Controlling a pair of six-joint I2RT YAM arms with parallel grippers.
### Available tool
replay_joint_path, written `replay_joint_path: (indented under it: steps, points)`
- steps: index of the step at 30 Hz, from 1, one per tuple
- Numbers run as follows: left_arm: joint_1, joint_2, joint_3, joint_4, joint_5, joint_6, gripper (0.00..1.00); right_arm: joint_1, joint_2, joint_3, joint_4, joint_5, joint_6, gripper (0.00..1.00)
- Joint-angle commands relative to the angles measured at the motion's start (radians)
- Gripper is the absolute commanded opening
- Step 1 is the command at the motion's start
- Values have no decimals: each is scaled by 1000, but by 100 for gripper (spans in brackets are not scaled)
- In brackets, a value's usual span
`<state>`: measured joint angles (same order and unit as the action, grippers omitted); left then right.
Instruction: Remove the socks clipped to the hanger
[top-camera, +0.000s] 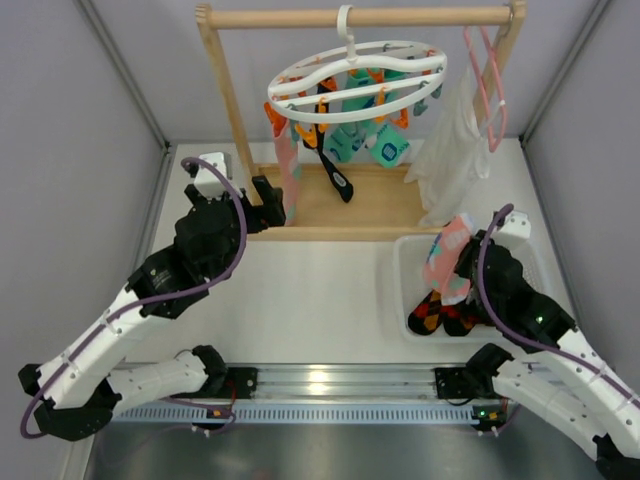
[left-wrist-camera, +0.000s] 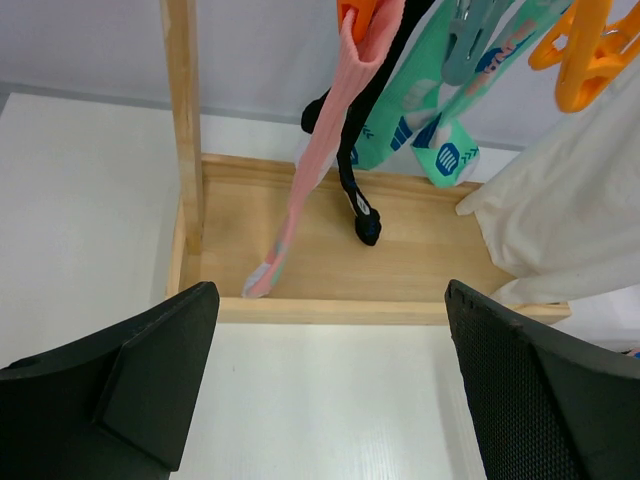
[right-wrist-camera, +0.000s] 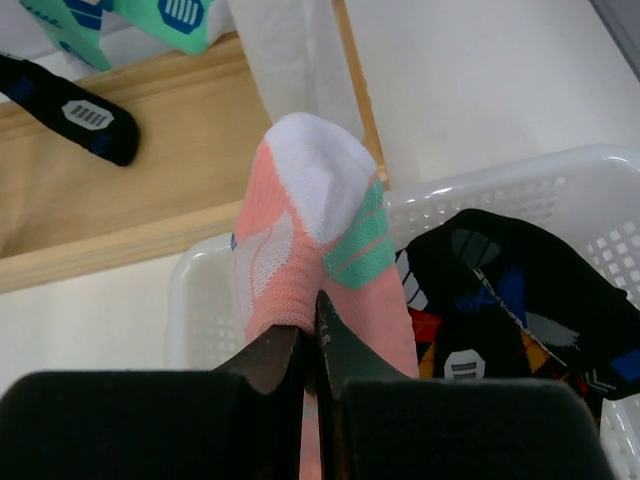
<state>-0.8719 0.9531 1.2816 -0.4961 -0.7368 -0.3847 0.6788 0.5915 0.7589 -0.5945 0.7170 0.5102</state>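
the hanger hangs by its hook from the wooden rail, ring tilted, with the socks clipped under it: a long pink sock at the left, a black sock just beside it, and teal socks bunched toward the middle and right. in the left wrist view the long pink sock's toe reaches down to the frame's wooden base, and the black sock ends close above the base. the left gripper sits high beside the frame's left post, near the long pink sock. its fingers are spread wide with nothing between them. the right gripper is over the left part of the white basket, well apart from the hanger. its fingers are pressed tight together on a short pink sock with a white toe and a teal patch, which stands up above the fingertips. argyle socks lie in the basket below it. a white garment hangs at the right of the frame, beside a pink wire hanger.
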Motion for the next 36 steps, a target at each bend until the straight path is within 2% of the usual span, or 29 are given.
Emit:
replay_joint_path:
  steps: [1, 3, 7, 8, 9, 12, 16, 19, 23, 25, 27, 28, 31, 36]
  points:
    - [2, -63, -42, 24, 14, -36, 98, -30, -25, -44, -11, 7, 39, 0]
    - [2, -79, -51, 21, 37, -36, 98, -31, -42, -55, -7, 9, 47, 1]
    - [2, -76, -61, -5, 45, -46, 98, -33, -58, -67, -5, 12, 59, 16]
    - [2, -73, -61, -19, 45, -48, 98, -33, -59, -66, -13, 25, 62, 26]
    - [2, -71, -61, -28, 47, -51, 98, -32, -61, -64, -17, 30, 65, 51]
    - [2, -71, -56, -64, 42, -63, 98, -33, -71, -52, -53, 65, 82, 83]
    - [4, -71, -44, -123, 21, -78, 98, -33, -99, -46, -38, 44, 51, 85]
    - [4, -54, -24, -189, 2, -85, 98, -32, -99, -62, 85, -104, -37, 88]
    - [4, -53, -24, -248, 14, -77, 98, -33, -36, -93, 266, -417, -93, 88]
    - [4, -65, -45, -260, 31, -54, 98, -33, -3, -112, 402, -528, -93, 88]
    - [5, -94, -73, -266, 43, -31, 98, -30, 69, -122, 554, -712, -82, 88]
    - [5, -106, -79, -271, 51, -25, 98, -28, 100, -119, 583, -746, -76, 88]
    - [5, -161, -109, -280, 89, -3, 98, 17, 235, -86, 732, -725, -81, 87]
    - [4, -261, -182, -277, 100, 44, 98, 184, 519, 72, 835, -579, -168, 87]
